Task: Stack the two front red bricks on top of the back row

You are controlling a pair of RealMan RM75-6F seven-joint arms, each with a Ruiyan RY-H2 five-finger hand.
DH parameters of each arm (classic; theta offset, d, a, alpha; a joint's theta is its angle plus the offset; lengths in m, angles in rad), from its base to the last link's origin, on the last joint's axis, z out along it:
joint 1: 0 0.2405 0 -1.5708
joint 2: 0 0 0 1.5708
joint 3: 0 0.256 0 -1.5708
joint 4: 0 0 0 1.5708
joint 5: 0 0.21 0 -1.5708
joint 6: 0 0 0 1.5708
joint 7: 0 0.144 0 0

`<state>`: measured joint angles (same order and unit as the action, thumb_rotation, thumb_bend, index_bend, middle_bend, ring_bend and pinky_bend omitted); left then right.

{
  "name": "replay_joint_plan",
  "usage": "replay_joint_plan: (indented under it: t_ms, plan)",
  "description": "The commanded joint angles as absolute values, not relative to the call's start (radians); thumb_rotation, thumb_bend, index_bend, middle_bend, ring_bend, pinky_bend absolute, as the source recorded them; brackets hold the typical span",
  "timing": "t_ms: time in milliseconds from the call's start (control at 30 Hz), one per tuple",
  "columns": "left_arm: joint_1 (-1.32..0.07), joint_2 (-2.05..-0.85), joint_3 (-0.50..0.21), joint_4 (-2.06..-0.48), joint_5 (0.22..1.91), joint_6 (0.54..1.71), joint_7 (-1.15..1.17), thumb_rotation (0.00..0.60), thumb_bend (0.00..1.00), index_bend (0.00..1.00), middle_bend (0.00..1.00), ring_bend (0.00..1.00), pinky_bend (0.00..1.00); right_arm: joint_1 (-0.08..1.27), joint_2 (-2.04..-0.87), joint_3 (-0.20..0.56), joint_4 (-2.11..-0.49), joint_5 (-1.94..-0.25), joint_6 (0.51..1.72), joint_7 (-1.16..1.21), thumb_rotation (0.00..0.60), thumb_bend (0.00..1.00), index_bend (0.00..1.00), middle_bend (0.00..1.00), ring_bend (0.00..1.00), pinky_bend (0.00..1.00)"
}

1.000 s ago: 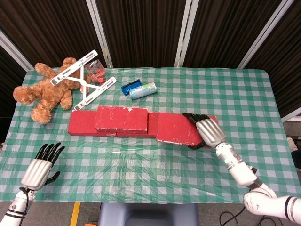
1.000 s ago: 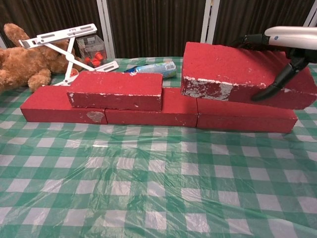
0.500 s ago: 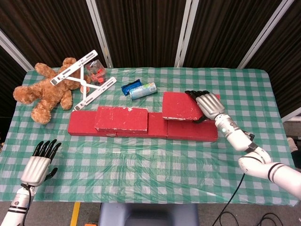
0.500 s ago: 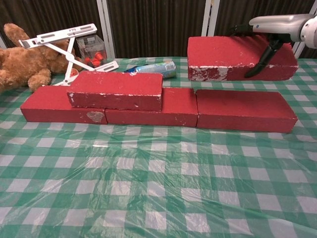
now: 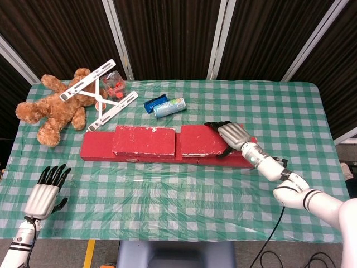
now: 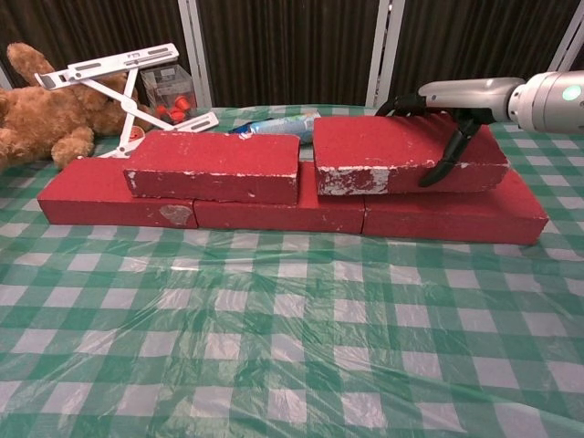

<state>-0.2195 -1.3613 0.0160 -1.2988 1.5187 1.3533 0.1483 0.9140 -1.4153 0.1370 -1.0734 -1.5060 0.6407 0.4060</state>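
Right hand (image 6: pixel 447 109) grips brick (image 6: pixel 392 151), fingertips hidden behind it

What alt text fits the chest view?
The right hand grips a red brick just above the bottom row of bricks, beside a stacked brick. A teddy bear lies back left.

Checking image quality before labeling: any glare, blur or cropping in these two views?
Head view: sharp, evenly lit; mild sheen on the plastic table cover. Chest view: stronger glare streaks on the cover near the camera, teddy bear cropped at left, right hand on the brick in focus.
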Motion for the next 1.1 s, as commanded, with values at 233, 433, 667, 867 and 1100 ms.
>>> replay_joint_plan:
  t_ms: [233, 433, 667, 867, 1100]
  plan:
    - [-0.22, -1.36, 0.014, -1.299, 1.517, 1.349, 0.145, 0.6, 0.29, 0.0, 0.0, 0.0, 0.03, 0.928, -1.419, 0.134, -1.087, -1.461, 0.606, 0.432, 0.6, 0.15, 0.4, 0.34, 0.34, 0.51]
    - [-0.221, -1.36, 0.013, -1.298, 1.516, 1.344, 0.142, 0.6, 0.29, 0.0, 0.0, 0.0, 0.03, 0.935, -1.425, 0.13, -1.087, -1.444, 0.596, 0.423, 0.6, 0.15, 0.38, 0.34, 0.33, 0.51]
    - [-0.223, -1.36, 0.013, -1.296, 1.516, 1.337, 0.141, 0.6, 0.29, 0.0, 0.0, 0.0, 0.03, 0.943, -1.432, 0.13, -1.086, -1.422, 0.584, 0.405, 0.6, 0.15, 0.34, 0.34, 0.3, 0.5]
    - [-0.224, -1.359, 0.013, -1.295, 1.517, 1.334, 0.135, 0.6, 0.29, 0.0, 0.0, 0.0, 0.03, 0.943, -1.442, 0.13, -1.085, -1.397, 0.58, 0.372, 0.6, 0.15, 0.27, 0.32, 0.26, 0.48]
    - [-0.225, -1.358, 0.015, -1.297, 1.52, 1.333, 0.131, 0.6, 0.29, 0.0, 0.0, 0.0, 0.03, 0.945, -1.451, 0.135, -1.09, -1.373, 0.578, 0.342, 0.6, 0.15, 0.21, 0.27, 0.23, 0.45]
